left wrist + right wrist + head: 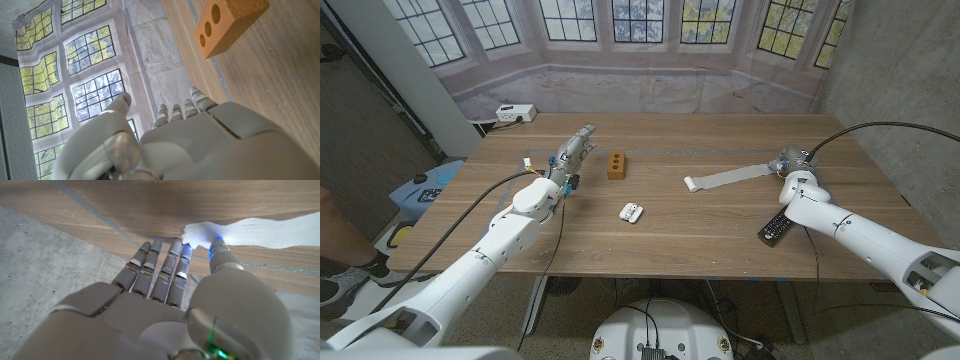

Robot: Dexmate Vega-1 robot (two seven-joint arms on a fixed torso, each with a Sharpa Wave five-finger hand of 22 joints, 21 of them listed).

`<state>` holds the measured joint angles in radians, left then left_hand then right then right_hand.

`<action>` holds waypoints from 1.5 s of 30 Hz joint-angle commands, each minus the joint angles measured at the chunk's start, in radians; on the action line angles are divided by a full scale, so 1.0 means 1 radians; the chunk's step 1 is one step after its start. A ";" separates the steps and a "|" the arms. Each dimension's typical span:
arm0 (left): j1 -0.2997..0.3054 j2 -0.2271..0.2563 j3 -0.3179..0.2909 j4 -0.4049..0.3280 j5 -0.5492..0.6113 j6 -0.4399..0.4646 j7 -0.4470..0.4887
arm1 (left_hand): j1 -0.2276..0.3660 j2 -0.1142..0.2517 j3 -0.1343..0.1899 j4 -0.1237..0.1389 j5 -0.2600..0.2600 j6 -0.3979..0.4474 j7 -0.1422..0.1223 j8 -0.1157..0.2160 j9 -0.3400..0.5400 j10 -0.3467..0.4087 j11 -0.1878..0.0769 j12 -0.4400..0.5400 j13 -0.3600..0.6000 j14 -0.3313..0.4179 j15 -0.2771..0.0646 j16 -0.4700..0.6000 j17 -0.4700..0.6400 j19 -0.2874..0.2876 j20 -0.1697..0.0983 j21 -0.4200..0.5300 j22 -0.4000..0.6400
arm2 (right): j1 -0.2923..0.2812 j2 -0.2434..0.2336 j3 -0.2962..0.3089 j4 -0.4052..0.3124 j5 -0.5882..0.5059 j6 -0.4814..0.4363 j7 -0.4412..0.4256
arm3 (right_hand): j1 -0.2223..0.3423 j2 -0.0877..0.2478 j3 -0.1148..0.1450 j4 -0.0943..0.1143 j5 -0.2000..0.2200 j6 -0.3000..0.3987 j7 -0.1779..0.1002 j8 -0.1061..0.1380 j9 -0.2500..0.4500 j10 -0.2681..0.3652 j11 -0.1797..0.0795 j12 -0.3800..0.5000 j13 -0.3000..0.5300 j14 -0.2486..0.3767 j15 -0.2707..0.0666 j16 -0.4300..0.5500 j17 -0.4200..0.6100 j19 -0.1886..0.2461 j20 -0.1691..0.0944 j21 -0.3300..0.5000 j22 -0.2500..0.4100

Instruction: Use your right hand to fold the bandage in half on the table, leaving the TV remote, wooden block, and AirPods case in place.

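Your right hand (792, 160) is at the right end of the bandage (730, 177), on the right side of the table (700, 230). In the right wrist view the thumb and fingers are still apart at the white end of the bandage (250, 232), so the hand does not yet pinch this end. The rest of the bandage lies flat as a long strip and runs to the left toward the middle of the table, where its far end is slightly curled.

The TV remote (776, 227) lies near your right forearm, closer to the front edge. The AirPods case (631, 211) is in the middle of the table, and the wooden block (616, 165) is behind it.

Your left hand (576, 148) is just beside the block on the left, fingers stretched and holding nothing (200, 145).
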<state>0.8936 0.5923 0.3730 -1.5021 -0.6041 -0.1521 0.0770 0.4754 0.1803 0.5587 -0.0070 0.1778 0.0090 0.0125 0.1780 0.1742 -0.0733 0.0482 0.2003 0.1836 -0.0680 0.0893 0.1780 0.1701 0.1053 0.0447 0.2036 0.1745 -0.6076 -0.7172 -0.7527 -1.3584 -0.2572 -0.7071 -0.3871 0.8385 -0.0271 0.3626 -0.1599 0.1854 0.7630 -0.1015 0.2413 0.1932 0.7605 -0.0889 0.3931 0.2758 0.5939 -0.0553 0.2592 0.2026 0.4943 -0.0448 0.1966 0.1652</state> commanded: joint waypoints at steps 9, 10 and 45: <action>0.006 -0.001 0.000 0.004 -0.004 -0.001 -0.002 | 0.004 0.009 0.002 -0.003 0.005 0.011 -0.002 0.008 0.004 0.006 0.003 0.006 0.006 0.005 0.004 0.003 0.001 0.004 0.007 -0.002 0.004 | -0.003 0.028 -0.004 0.019 -0.010 -0.007 -0.050 | 0.020 0.001 -0.008 0.000 0.004 0.030 0.001 0.002 0.006 0.028 -0.011 0.018 0.010 0.029 -0.155 0.010 0.009 0.016 -0.064 -0.002 0.003; 0.006 -0.001 -0.001 0.005 -0.005 -0.001 -0.003 | 0.004 0.009 0.002 -0.003 0.005 0.011 -0.003 0.008 0.004 0.006 0.002 0.006 0.006 0.004 0.005 0.003 0.001 0.004 0.007 -0.002 0.004 | -0.004 0.029 -0.005 0.021 -0.012 -0.005 -0.056 | 0.021 0.001 -0.009 0.000 0.004 0.030 0.001 0.002 0.006 0.029 -0.011 0.019 0.011 0.030 -0.155 0.010 0.009 0.017 -0.064 -0.002 0.003; -0.011 -0.012 0.008 0.044 -0.011 -0.008 -0.029 | 0.006 0.008 0.004 -0.006 0.006 0.035 -0.002 0.013 0.004 0.008 -0.001 0.006 0.006 0.004 0.004 0.002 0.001 0.005 0.007 -0.002 0.004 | -0.008 0.077 -0.014 0.061 -0.049 -0.010 -0.172 | 0.073 0.014 -0.024 -0.005 0.004 0.128 -0.012 0.012 0.009 0.117 -0.048 0.082 0.042 0.108 -0.165 0.044 0.037 0.045 -0.074 0.000 0.004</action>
<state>0.8954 0.5870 0.3760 -1.4779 -0.6118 -0.1573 0.0615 0.4754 0.1803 0.5586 -0.0070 0.1778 0.0322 0.0106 0.1851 0.1742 -0.0733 0.0482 0.2003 0.1836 -0.0680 0.0893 0.1780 0.1674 0.1053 0.0447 0.2036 0.1744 -0.6165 -0.6541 -0.7626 -1.3101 -0.2936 -0.7138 -0.5257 0.8979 -0.0153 0.3420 -0.1668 0.1853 0.8793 -0.1141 0.2480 0.1977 0.8681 -0.1348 0.4669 0.3137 0.6896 -0.0678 0.2936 0.2350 0.5265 -0.0484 0.1966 0.1651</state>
